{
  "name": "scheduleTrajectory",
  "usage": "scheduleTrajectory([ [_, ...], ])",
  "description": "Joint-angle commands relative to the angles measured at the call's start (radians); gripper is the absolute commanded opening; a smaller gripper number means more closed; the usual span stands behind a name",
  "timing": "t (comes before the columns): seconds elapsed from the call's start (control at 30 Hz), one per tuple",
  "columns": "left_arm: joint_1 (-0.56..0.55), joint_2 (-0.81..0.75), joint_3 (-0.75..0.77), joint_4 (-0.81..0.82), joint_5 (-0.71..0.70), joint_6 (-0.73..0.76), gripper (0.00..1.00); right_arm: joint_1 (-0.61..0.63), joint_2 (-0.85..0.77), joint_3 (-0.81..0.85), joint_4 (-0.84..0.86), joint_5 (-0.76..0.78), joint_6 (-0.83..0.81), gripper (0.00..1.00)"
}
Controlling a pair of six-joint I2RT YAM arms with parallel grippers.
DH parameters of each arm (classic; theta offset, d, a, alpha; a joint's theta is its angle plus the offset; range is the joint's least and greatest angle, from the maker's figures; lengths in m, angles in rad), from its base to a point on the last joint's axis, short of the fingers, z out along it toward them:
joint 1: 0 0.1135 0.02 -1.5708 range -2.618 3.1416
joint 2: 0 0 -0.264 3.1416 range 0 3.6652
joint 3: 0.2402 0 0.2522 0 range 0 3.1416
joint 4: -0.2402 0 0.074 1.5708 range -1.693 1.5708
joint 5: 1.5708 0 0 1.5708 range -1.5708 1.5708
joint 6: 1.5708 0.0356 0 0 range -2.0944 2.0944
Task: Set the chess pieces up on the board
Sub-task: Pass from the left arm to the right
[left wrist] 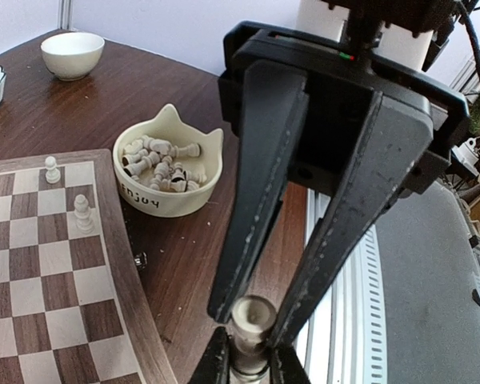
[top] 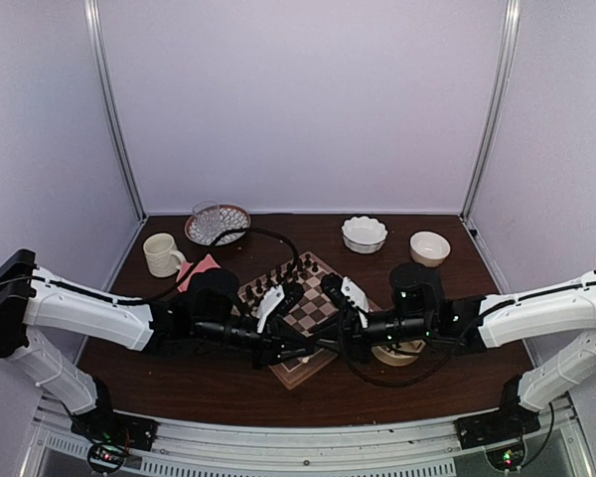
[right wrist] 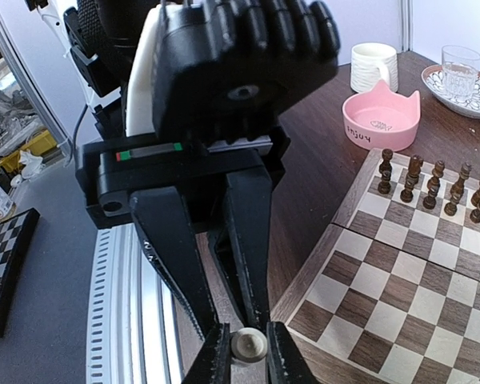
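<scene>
Over the table's near edge, just off a corner of the checkered light-and-dark wooden chessboard [right wrist: 400,304], the left gripper [left wrist: 250,356] pinches one end of a small cream-white turned chess piece [left wrist: 251,317]. The right gripper [right wrist: 247,340] appears pressed against the other end. If either claw lets go before the other grips firmly, the rounded piece could slip and drop onto the board or the table. Beside the board, a cream cat-eared bowl [left wrist: 170,204] holds more pieces. Two cream figures [left wrist: 82,213] stand on squares, and dark brown figures [right wrist: 432,188] line the far side.
</scene>
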State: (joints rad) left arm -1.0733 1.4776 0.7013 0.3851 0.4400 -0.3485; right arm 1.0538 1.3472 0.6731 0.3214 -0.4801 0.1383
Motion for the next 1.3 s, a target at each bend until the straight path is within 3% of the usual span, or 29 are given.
scheduleTrajectory([
  [0.0, -0.001, -0.002, 0.029, 0.034, 0.006, 0.016, 0.07, -0.002, 0.013, 0.032, -0.002, -0.034, 0.000, 0.15],
  [0.37, -0.001, -0.016, 0.021, 0.030, -0.013, 0.022, 0.11, -0.002, 0.025, 0.046, -0.020, -0.053, -0.014, 0.02],
  [0.57, -0.001, -0.016, 0.013, 0.028, -0.014, 0.023, 0.46, -0.002, -0.002, 0.030, -0.029, 0.022, -0.019, 0.00],
  [0.67, -0.002, -0.011, 0.008, 0.037, -0.001, 0.030, 0.54, -0.002, -0.020, 0.019, -0.019, 0.042, -0.015, 0.00],
  [0.9, -0.002, 0.013, 0.025, 0.015, -0.008, 0.039, 0.54, -0.002, -0.053, -0.001, 0.001, 0.044, -0.006, 0.00],
  [1.13, -0.001, 0.029, 0.042, 0.006, 0.008, 0.037, 0.26, -0.002, -0.052, -0.002, 0.008, 0.028, -0.003, 0.00],
  [1.27, -0.002, 0.029, 0.049, -0.005, 0.010, 0.036, 0.19, -0.002, -0.050, -0.004, 0.013, 0.031, -0.002, 0.00],
])
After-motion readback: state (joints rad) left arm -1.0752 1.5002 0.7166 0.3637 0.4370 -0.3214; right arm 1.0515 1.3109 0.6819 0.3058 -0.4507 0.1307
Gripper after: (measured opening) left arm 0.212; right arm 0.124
